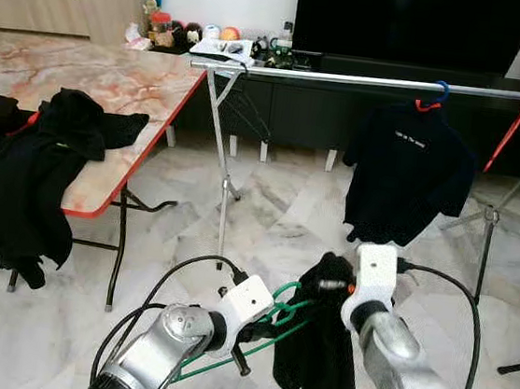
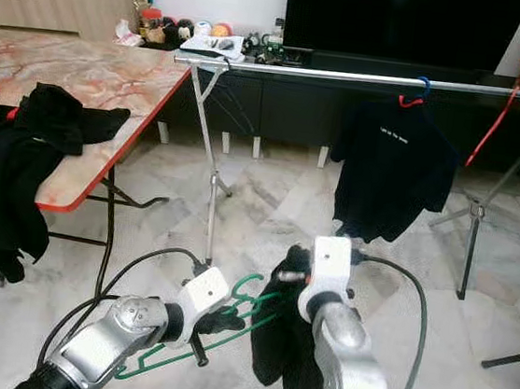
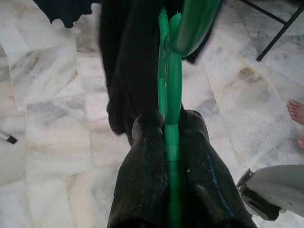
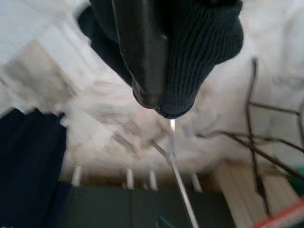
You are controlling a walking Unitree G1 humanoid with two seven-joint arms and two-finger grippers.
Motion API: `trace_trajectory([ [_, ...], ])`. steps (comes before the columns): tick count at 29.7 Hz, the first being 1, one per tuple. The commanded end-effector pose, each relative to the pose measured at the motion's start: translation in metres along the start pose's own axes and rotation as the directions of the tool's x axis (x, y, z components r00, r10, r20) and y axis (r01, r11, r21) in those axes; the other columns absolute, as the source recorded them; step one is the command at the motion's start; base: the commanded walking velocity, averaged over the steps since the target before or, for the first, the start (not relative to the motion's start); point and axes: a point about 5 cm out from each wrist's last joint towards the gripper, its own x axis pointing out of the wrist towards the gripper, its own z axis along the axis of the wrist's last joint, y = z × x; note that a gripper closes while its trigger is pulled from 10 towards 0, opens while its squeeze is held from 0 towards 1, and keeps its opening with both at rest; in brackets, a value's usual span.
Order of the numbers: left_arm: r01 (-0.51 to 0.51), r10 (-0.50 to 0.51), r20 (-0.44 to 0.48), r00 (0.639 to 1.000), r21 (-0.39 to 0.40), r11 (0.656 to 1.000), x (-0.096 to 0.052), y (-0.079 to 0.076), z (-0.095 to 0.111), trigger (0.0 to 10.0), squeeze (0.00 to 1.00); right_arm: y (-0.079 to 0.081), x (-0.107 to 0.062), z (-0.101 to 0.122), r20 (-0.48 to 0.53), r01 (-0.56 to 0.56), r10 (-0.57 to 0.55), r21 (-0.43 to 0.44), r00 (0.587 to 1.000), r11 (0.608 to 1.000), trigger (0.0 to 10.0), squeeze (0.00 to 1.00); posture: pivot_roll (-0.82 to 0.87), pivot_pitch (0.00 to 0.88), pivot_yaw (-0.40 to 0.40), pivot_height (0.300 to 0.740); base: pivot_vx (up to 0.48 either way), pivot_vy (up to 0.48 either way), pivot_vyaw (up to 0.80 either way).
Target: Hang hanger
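A green plastic hanger (image 1: 286, 312) is clamped between the black fingers of my left gripper (image 1: 259, 330), low in front of me; in the left wrist view the green hanger (image 3: 172, 95) runs straight out between the shut fingers (image 3: 142, 161). My right gripper (image 1: 332, 285) is shut on a black knit garment (image 1: 321, 361) that hangs down beside the hanger. In the right wrist view, one finger (image 4: 142, 57) presses against the knit fabric (image 4: 204, 52). Ahead stands a silver clothes rail (image 1: 367, 80).
A black T-shirt (image 1: 404, 169) hangs on the rail from a red and blue hanger, and a red hanger (image 1: 512, 129) hangs further right. A marble-topped table (image 1: 113, 84) with black clothes (image 1: 29, 159) is at left. A person's foot (image 3: 297, 111) shows on the floor.
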Motion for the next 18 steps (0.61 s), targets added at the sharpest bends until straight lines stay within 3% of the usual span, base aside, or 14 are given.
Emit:
trace_trajectory([
  [1,-0.004,0.004,0.012,1.0,0.005,1.0,0.0,0.003,0.004,10.0,0.0,-0.002,-0.001,0.001,-0.007,0.025,-0.025,0.011,1.0,1.0,10.0,0.0,0.05,0.046,0.054,0.74,0.0,0.0,0.0],
  [3,-0.015,0.015,0.006,1.0,0.007,1.0,0.0,0.004,0.003,10.0,0.0,-0.019,-0.002,-0.011,-0.079,0.17,-0.166,0.051,0.983,0.984,10.0,0.0,0.05,0.046,0.053,0.74,0.0,0.0,0.0],
  [4,-0.015,0.015,0.006,1.0,0.007,1.0,0.0,0.004,0.003,10.0,0.0,-0.019,-0.002,-0.011,-0.079,0.17,-0.166,0.051,0.983,0.984,10.0,0.0,0.05,0.046,0.053,0.74,0.0,0.0,0.0],
  [5,-0.023,0.023,0.004,1.0,0.007,1.0,0.0,0.005,0.003,10.0,0.0,-0.029,-0.003,-0.016,-0.105,0.241,-0.235,0.058,0.966,0.969,10.0,0.0,0.05,0.046,0.053,0.74,0.0,0.0,0.0],
  [8,-0.026,0.026,0.002,1.0,0.007,1.0,-0.001,0.006,0.002,10.0,0.0,-0.036,-0.005,-0.022,-0.134,0.27,-0.261,0.058,0.956,0.961,10.0,0.0,0.05,0.045,0.054,0.74,0.0,0.0,0.0],
  [13,-0.019,0.019,0.005,1.0,0.006,1.0,-0.001,0.006,0.002,10.0,0.0,-0.016,-0.005,-0.009,-0.061,0.125,-0.121,0.059,0.991,0.99,10.0,0.0,0.06,0.046,0.055,0.74,0.0,0.0,0.0],
  [15,-0.019,0.019,0.01,1.0,0.005,1.0,-0.001,0.006,0.003,10.0,0.0,0.003,-0.006,0.009,0.046,-0.021,0.017,0.076,0.999,0.997,10.0,0.0,0.05,0.046,0.057,0.74,0.0,0.0,0.0],
  [18,-0.018,0.018,0.017,1.0,0.006,1.0,-0.001,0.005,0.004,10.0,0.0,0.018,-0.012,0.02,0.106,-0.156,0.142,0.129,0.984,0.979,10.0,0.0,0.06,0.046,0.057,0.74,0.0,0.0,0.0],
])
